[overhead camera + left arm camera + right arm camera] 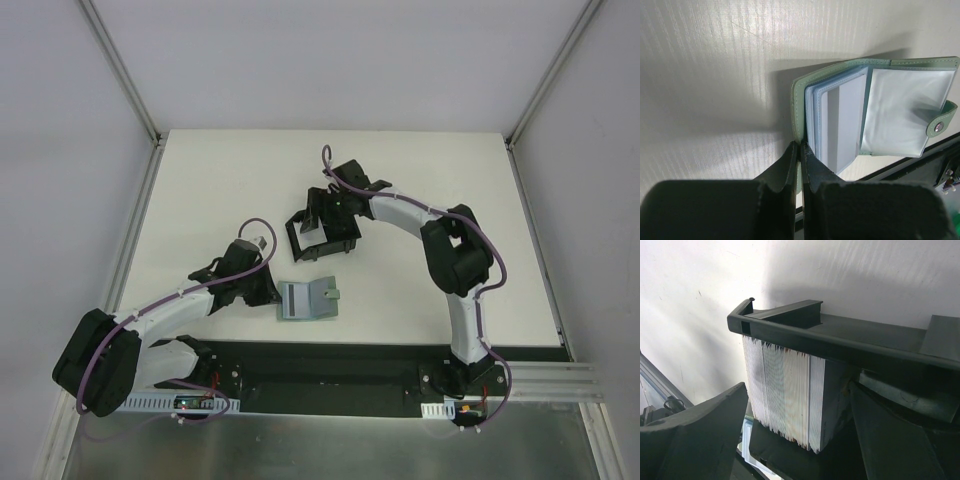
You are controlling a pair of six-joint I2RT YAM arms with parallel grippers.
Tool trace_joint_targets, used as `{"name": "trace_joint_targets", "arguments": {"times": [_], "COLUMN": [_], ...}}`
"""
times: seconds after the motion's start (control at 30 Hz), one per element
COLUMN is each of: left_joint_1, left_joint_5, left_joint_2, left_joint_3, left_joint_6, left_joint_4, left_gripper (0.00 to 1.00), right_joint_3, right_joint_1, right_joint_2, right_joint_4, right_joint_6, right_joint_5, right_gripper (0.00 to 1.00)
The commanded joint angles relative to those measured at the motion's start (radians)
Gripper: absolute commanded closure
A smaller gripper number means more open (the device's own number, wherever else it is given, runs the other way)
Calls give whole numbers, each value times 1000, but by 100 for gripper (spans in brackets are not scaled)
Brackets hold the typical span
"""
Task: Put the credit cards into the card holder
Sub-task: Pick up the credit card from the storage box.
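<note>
The black card holder (322, 238) stands at mid-table. In the right wrist view its rim (840, 340) runs across, and a thick stack of thin whitish cards (785, 395) stands on edge inside. My right gripper (320, 222) is over the holder, open, with its fingers either side of the stack (797, 390); the left finger stands apart from it. A grey-green case (305, 300) lies open nearer the arms. My left gripper (800, 145) is shut on the edge of the case's cover (799, 100). Pale blue and whitish leaves fill the case's sleeves (840, 125); I cannot tell if they are credit cards.
The case's snap tab (939, 127) sticks out to its right. A black base strip (330, 365) runs along the near table edge. Aluminium frame rails (135, 230) and white walls bound the white table (220, 190) on the left, right and back.
</note>
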Motion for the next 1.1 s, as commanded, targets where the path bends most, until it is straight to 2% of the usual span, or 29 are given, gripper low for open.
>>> {"name": "trace_joint_targets", "arguments": {"times": [0.0, 0.57, 0.8, 1.07], "left_joint_1": [4, 4, 4, 4], "left_joint_5": [4, 3, 4, 4], "left_joint_2": [-6, -8, -11, 5], "left_joint_3": [29, 29, 29, 33], "left_joint_6": [23, 25, 25, 31], "left_joint_4": [-17, -18, -20, -18], "left_gripper": [100, 100, 100, 100], "right_joint_3": [35, -7, 13, 41], "right_joint_1": [1, 1, 1, 41], "right_joint_2": [-19, -126, -100, -45], "right_joint_4": [-32, -35, -61, -66], "right_joint_6": [-2, -14, -34, -29], "right_joint_5": [-21, 12, 84, 107], "right_gripper": [16, 33, 19, 15]}}
